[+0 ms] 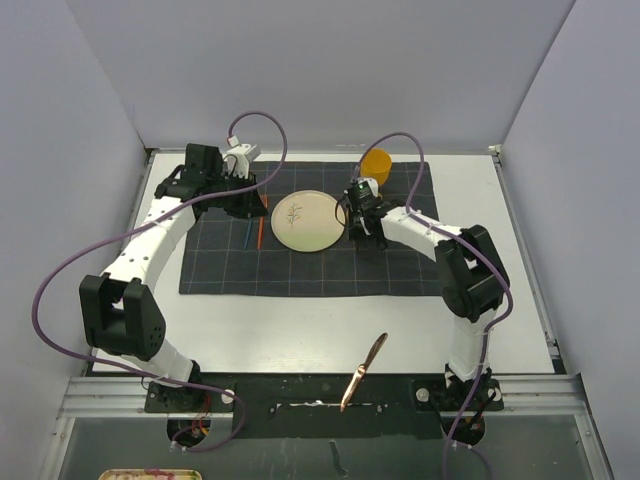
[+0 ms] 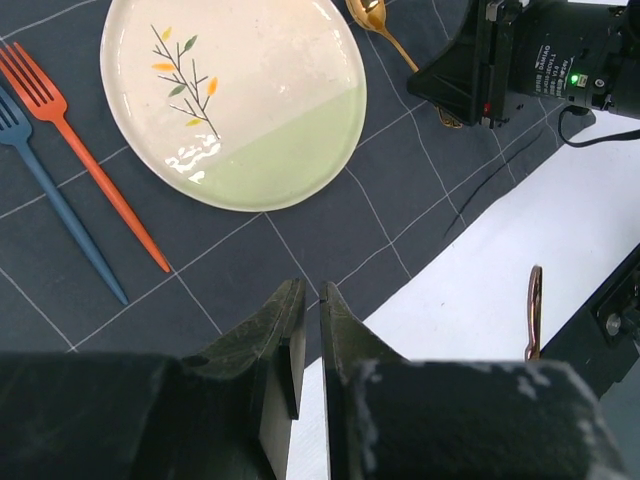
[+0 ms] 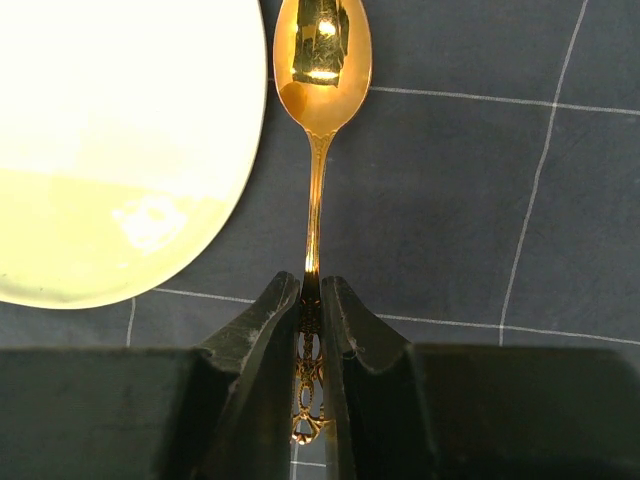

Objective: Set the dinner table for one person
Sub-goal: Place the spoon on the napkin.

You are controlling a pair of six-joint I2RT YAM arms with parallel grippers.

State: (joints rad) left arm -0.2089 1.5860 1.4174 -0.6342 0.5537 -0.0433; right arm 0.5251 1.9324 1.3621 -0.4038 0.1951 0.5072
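Across the white table (image 1: 300,335), spread under both arms: copper knife (image 1: 363,372) near the front edge, off the grey cloth (image 1: 300,275). Right pincer (image 3: 310,287) clamped on the gold spoon (image 3: 320,60) handle, just right of the plate (image 1: 307,221). Left pincer (image 2: 306,292) together, holding nothing. Could knock the plate sideways, or land the spoon askew, if let go while tilted.

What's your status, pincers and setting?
Left pincer shut, empty, over cloth edge. Right pincer shut on gold spoon beside plate. Copper utensil lies on dinner table, off cloth. Nothing blocking.
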